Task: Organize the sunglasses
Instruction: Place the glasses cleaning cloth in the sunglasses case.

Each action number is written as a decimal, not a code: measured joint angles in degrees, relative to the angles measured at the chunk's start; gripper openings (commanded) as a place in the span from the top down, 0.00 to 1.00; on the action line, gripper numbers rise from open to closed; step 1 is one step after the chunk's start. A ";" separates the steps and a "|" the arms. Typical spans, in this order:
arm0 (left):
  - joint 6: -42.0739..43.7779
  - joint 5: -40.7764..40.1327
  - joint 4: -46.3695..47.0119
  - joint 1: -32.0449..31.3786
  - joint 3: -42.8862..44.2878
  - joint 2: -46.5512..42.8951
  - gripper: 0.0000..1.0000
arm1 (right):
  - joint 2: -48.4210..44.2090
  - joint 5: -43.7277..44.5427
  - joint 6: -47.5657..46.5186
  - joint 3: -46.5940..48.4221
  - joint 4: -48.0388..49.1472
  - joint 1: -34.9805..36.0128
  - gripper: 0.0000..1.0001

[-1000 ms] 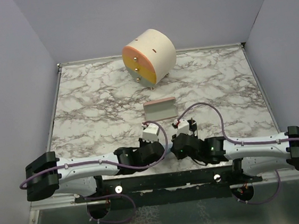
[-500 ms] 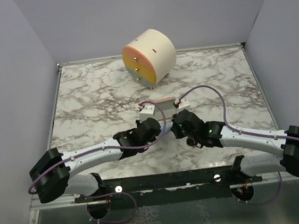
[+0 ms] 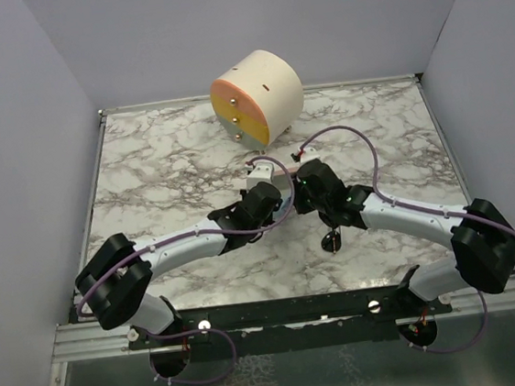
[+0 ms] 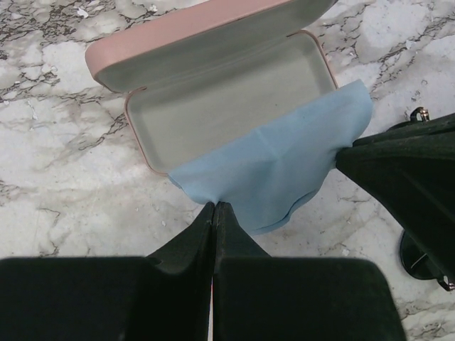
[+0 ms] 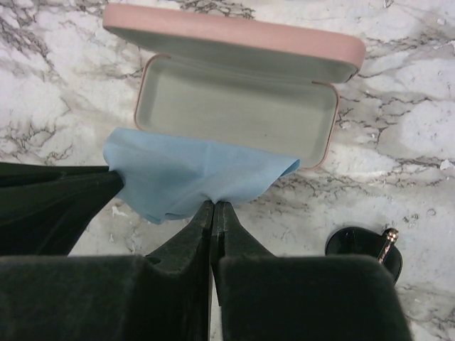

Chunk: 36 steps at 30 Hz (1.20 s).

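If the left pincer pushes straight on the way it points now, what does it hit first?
Beyond the light blue square cloth it pinches, the left pincer would likely meet the open pink oblong glasses case, at its near rim or grey lining; depth is unclear.

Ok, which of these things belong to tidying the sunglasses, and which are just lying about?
In the job:
- sunglasses, on the table
- case, open
- cloth, pinched by left tool and right tool at the case's front edge

Lying about, as far as I can tell:
- drawer unit at the back
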 measured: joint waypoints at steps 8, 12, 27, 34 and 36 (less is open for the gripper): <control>1.46 0.20 2.29 2.43 1.88 3.69 1.00 | 5.46 -2.93 -2.51 3.74 2.14 -4.07 0.99; 2.21 0.17 2.86 3.39 3.19 4.68 1.00 | 8.44 -4.35 -3.48 5.09 3.45 -5.35 0.99; 4.00 0.20 6.67 6.60 5.35 9.81 1.00 | 13.92 -6.62 -5.64 8.26 6.10 -7.50 0.99; 4.70 0.20 7.82 6.82 5.51 11.47 1.00 | 15.63 -7.32 -5.97 8.26 7.15 -8.61 0.99; 4.72 0.20 8.04 6.86 5.51 11.87 1.00 | 16.17 -7.48 -5.97 8.26 7.26 -8.94 0.99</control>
